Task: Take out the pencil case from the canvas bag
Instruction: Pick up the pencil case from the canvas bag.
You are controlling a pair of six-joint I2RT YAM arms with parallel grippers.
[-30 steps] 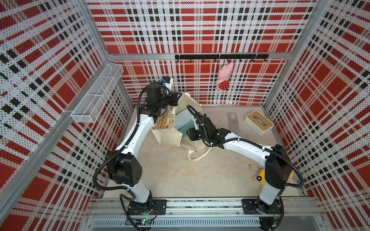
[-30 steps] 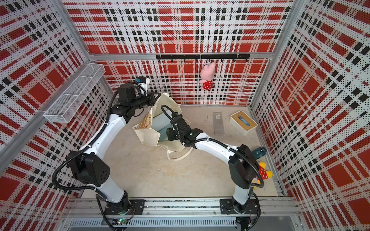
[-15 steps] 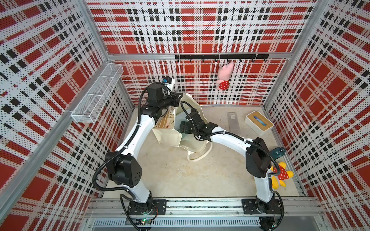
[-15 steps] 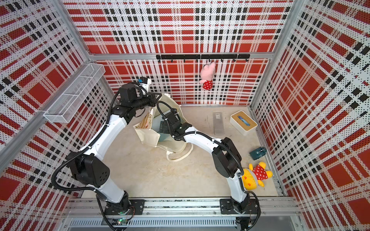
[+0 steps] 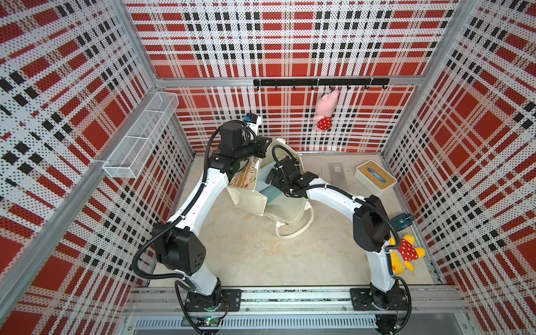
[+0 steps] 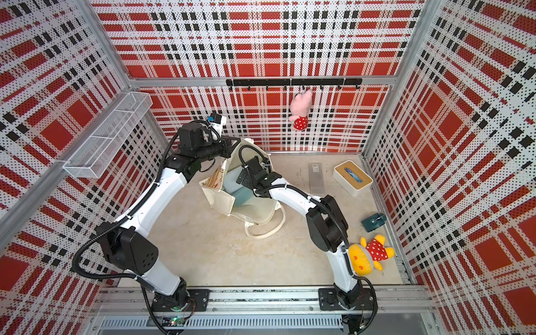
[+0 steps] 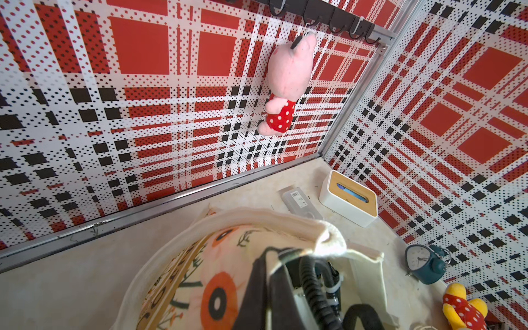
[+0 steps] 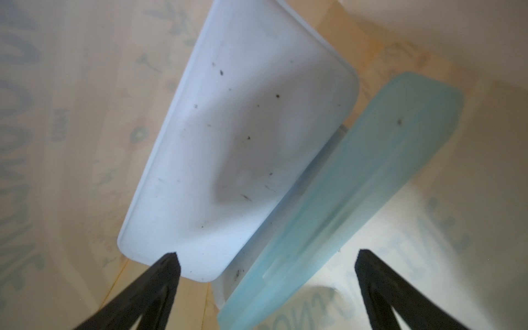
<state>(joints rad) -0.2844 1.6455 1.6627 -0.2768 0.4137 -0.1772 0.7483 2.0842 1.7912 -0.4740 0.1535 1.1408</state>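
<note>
Right wrist view: the right gripper (image 8: 267, 257) is seen wide open and empty, close to the pencil case (image 8: 357, 200), which stands deep inside the canvas bag (image 5: 251, 200). The bag's rim is pinched by the closed left gripper (image 5: 262, 146), probably so that the mouth is held open.

No text fully legible. On the bag (image 8: 34, 143), large dark lettering shows reversed through the fabric in the right wrist view, blurred and unreadable. Partial dark letters on its outer face in the left wrist view, also unreadable. On the clear case (image 7: 300, 200), a white barcode sticker, digits too small. On the clock (image 7: 420, 258), dial markings too small to read.
</note>
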